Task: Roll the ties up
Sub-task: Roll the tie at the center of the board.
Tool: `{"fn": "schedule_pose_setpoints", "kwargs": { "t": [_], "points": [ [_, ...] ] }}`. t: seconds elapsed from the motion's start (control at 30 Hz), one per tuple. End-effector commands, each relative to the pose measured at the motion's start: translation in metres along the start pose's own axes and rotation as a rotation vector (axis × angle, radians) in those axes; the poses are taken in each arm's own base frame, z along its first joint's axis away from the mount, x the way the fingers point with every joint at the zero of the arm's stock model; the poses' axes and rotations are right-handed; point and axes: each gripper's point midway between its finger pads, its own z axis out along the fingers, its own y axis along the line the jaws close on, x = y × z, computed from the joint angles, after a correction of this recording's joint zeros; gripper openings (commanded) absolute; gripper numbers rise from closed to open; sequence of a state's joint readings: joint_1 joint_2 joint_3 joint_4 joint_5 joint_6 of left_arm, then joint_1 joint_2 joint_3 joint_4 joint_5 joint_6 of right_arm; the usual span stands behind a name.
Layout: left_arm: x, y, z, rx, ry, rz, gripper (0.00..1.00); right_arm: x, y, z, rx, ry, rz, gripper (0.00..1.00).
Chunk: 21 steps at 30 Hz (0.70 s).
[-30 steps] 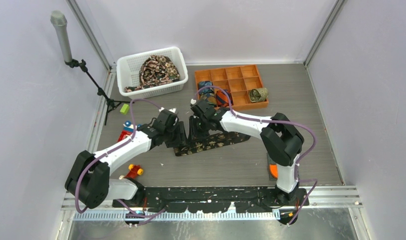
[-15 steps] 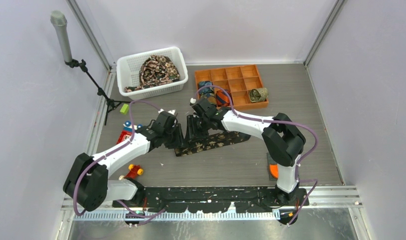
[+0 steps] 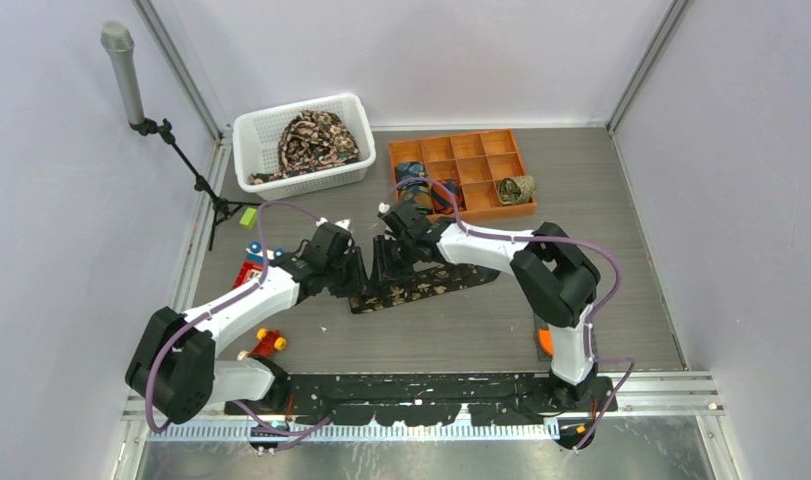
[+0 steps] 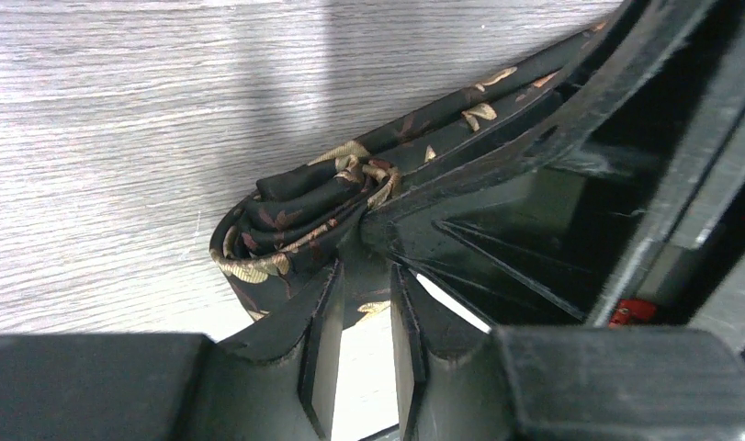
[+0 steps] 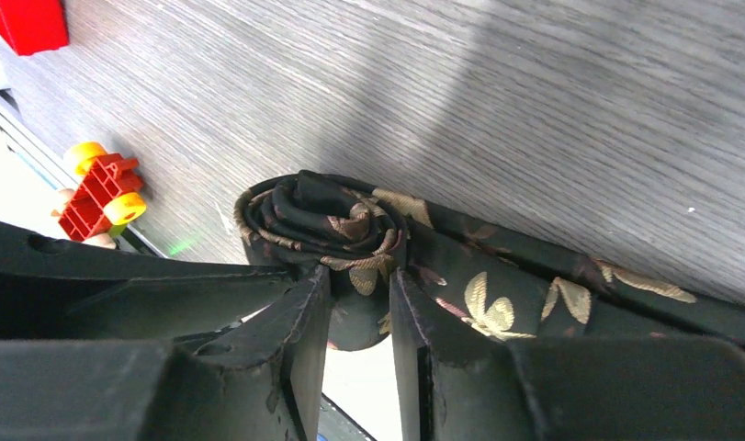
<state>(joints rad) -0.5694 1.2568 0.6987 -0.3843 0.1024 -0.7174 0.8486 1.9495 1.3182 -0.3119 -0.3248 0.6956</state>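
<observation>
A black tie (image 3: 431,284) with tan floral print lies across the table's middle, its left end wound into a small roll (image 4: 286,225). The roll also shows in the right wrist view (image 5: 322,213). My left gripper (image 3: 357,276) is shut on the roll's fabric from the left, as the left wrist view (image 4: 364,299) shows. My right gripper (image 3: 386,262) is shut on the same roll from the other side, with fabric between its fingers (image 5: 359,299). The two grippers stand tip to tip at the roll. The flat rest of the tie (image 5: 534,299) runs off to the right.
A white basket (image 3: 249,135) of loose patterned ties stands at the back left. An orange compartment tray (image 3: 481,145) holds rolled ties, with an olive roll (image 3: 516,188) at its right. Toy pieces (image 3: 266,342) and a red toy (image 3: 249,270) lie left. A microphone stand (image 3: 191,170) stands far left.
The left gripper has hardly moved and the right one has edged slightly nearer, with the rolled end still held between them. The flat part of the tie lies much as before.
</observation>
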Motion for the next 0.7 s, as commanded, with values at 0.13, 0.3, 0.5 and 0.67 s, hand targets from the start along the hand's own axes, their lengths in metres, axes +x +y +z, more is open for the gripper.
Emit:
{"fn": "schedule_pose_setpoints", "kwargs": {
  "t": [0.13,0.3,0.5,0.67],
  "points": [
    [-0.015,-0.017,-0.011,0.067,-0.064,0.030,0.31,0.005,-0.005,0.007,0.006,0.012,0.009,0.33],
    [-0.020,-0.015,-0.020,0.051,-0.092,0.043,0.43,0.009,-0.010,0.010,0.018,0.021,0.014,0.31],
    [-0.021,-0.001,-0.032,-0.006,-0.141,0.048,0.54,0.011,-0.014,0.011,0.020,0.019,0.020,0.30],
    [-0.020,0.016,-0.039,-0.057,-0.194,0.028,0.65,0.016,-0.018,0.014,0.024,0.026,0.028,0.29]
  ]
}}
